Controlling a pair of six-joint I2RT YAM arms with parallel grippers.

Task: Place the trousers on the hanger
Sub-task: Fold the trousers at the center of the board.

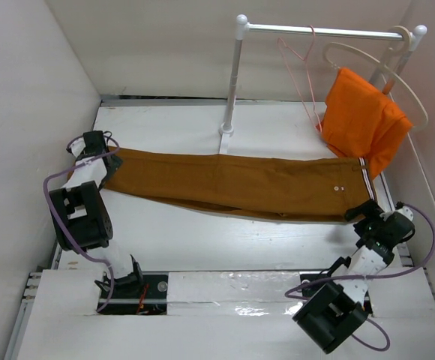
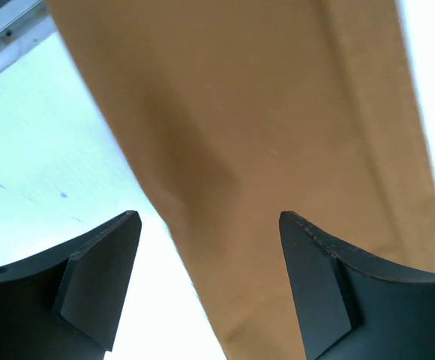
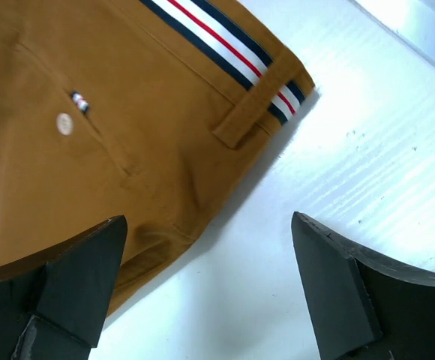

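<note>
The ochre-brown trousers point(image 1: 232, 184) lie flat and stretched across the table, leg ends at the left, striped waistband point(image 1: 365, 176) at the right. The pink wire hanger point(image 1: 301, 71) hangs on the white rail at the back. My left gripper point(image 1: 91, 144) is open over the leg end, and brown cloth point(image 2: 277, 135) fills its wrist view between the fingers. My right gripper point(image 1: 365, 212) is open just in front of the waist corner. Its wrist view shows the waistband point(image 3: 232, 41), a belt loop and a small button point(image 3: 64, 124), with bare table between the fingers.
A white rail stand point(image 1: 232, 82) rises behind the trousers. A cream hanger point(image 1: 397, 75) on the rail carries a bright orange garment point(image 1: 364, 120) at the back right. White walls close in on both sides of the table point(image 1: 172, 240).
</note>
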